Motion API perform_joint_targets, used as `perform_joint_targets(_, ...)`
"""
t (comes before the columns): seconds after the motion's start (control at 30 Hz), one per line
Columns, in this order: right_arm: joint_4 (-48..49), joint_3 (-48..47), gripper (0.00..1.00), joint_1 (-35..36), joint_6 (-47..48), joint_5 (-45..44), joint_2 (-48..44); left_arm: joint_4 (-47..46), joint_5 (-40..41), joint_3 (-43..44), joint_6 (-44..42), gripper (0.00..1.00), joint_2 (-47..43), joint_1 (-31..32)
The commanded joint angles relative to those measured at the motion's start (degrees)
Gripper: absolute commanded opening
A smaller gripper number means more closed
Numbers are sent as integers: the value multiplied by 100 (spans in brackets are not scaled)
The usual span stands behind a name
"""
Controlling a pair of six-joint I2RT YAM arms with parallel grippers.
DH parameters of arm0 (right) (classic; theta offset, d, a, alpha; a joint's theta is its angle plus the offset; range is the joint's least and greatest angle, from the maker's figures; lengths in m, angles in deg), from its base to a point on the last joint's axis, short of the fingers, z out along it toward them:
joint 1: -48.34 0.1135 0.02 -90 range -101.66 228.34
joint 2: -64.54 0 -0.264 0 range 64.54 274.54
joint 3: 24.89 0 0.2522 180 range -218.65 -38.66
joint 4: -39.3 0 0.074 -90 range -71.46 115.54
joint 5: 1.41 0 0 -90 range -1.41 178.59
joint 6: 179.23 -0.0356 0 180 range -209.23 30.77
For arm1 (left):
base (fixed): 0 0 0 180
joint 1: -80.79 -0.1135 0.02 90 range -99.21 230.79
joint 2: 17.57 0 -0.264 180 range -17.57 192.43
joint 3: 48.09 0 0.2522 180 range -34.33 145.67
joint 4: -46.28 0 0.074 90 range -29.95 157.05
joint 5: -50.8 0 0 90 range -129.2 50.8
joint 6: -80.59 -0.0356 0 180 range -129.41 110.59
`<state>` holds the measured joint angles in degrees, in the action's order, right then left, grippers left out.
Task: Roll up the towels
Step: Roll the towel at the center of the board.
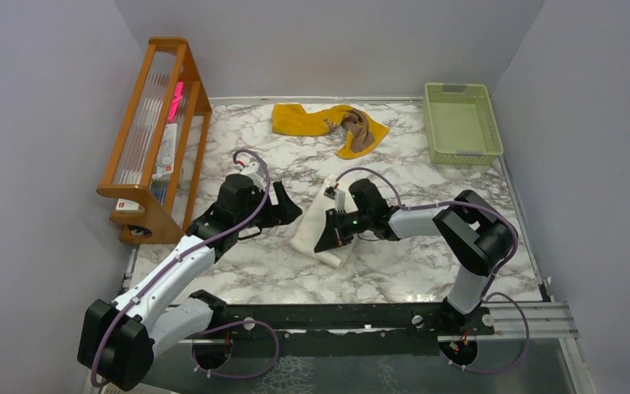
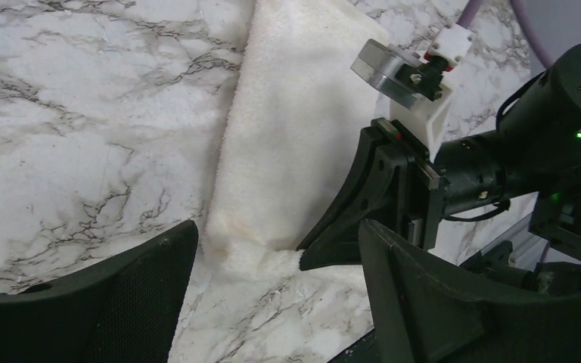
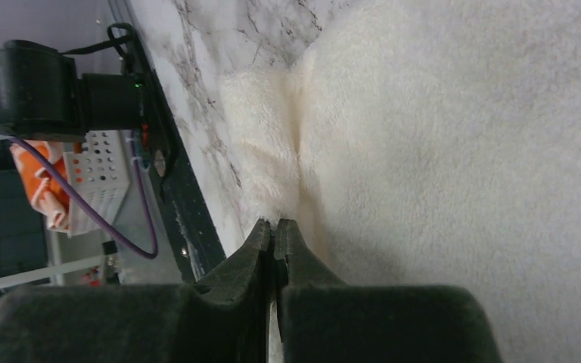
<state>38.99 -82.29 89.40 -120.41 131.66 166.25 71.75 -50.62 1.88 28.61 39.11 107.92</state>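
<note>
Cream towel (image 1: pixel 308 236) lies apart from basket (image 1: pixel 462 152); rack (image 1: pixel 131 156) holds pink item (image 1: pixel 176 95).

Cream towel (image 1: pixel 313 236): from above, my right arm covers part of it; my right wrist view cuts it off at the top and right.
Right jaws: the tips meet at that towel's edge; I cannot tell whether cloth is caught between them.
Left jaws: cut off by the bottom edge of my left wrist view.
Brown towel (image 1: pixel 359 131): bunched on the yellow towel (image 1: pixel 303 119), outline unclear.
Wooden rack (image 1: pixel 152 215): contents too small to name.
</note>
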Motion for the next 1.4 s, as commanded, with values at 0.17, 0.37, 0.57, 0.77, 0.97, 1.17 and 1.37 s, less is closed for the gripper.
perform_joint_targets(0.17, 1257, 312, 1, -427, -1559, 745, 580, -929, -803, -467, 451, 80, -22, 125)
perform_joint_targets(0.37, 2188, 576, 1, -632, -2363, 1077, 1002, -1431, -1117, -708, 628, 80, 44, 211)
perform_joint_targets(0.57, 2131, 641, 1, -738, -2616, 877, 1234, -2080, -1578, -913, 682, 80, 354, 246)
perform_joint_targets(0.77, 2341, 685, 1, -765, -2797, 920, 1472, -2935, -2175, -1183, 916, 80, 864, 257)
perform_joint_targets(0.97, 2307, 676, 1, -792, -2744, 853, 1480, -3166, -2046, -1343, 700, 80, 1345, 259)
perform_joint_targets(1.17, 2127, 601, 1, -801, -2631, 859, 1473, -3765, -2064, -1281, 769, 80, 2037, 257)
perform_joint_targets(1.37, 2056, 589, 1, -823, -2577, 818, 1451, -4036, -2085, -1298, 823, 1, 2671, 257)
